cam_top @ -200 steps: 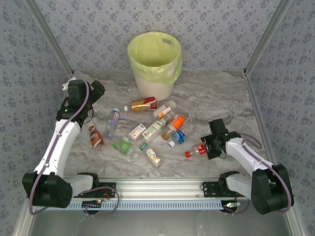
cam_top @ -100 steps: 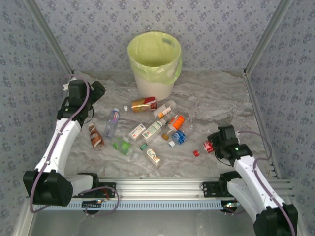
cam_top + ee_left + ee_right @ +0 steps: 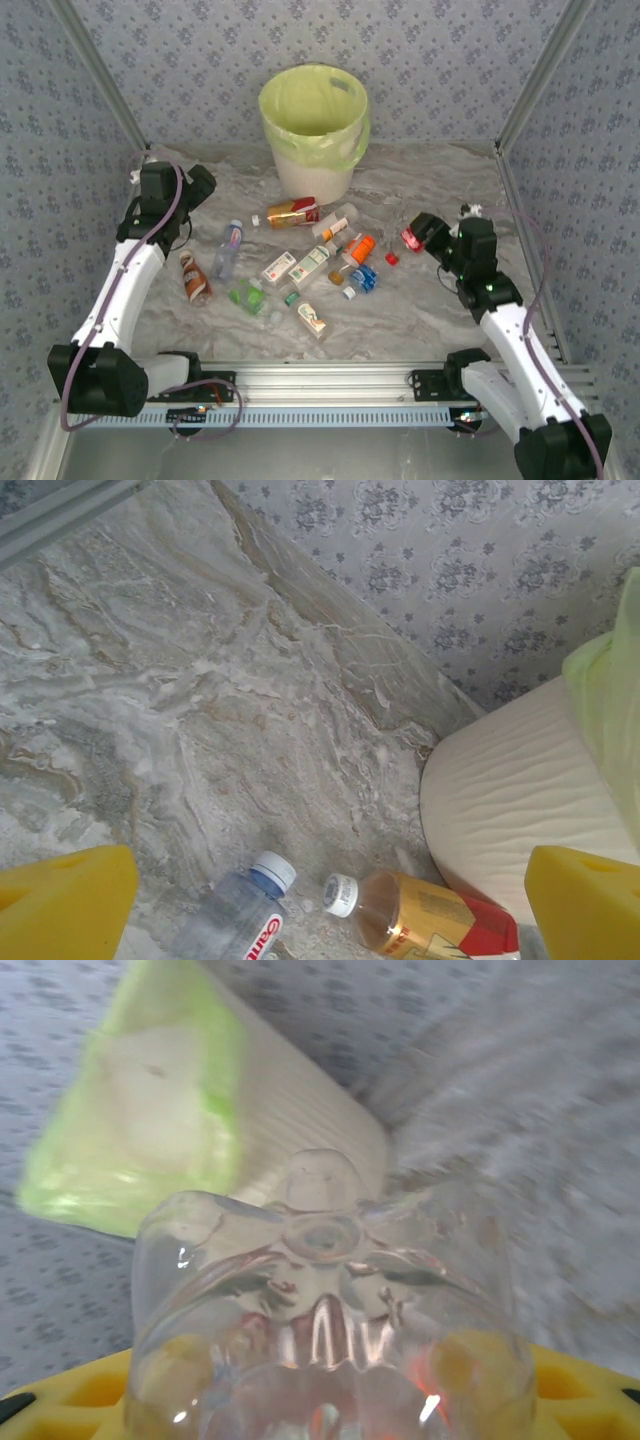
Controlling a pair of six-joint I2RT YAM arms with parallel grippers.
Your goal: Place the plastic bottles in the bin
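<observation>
Right end effector (image 3: 418,236): pinching a clear red-capped bottle (image 3: 330,1300) by its base between yellow pads (image 3: 580,1390), held above the bench (image 3: 430,300), right of the pile. Left end effector (image 3: 325,895): fingers spread wide, hovering near the bin (image 3: 313,130). Other bottles (image 3: 300,265) lie scattered on the bench in front of the bin.

One bin (image 3: 314,160) stands at 12 o'clock on the desk (image 3: 440,310). About eleven plastic bottles (image 3: 310,262) lie around the desk's middle, bunched too closely for a sure count. Among them are one blue-capped water bottle (image 3: 235,925) and one amber bottle (image 3: 420,920). One further bottle (image 3: 330,1310) sits clamped in the right tool (image 3: 415,238) at 3 o'clock. The left tool (image 3: 198,182) at 10 o'clock makes two tools.
</observation>
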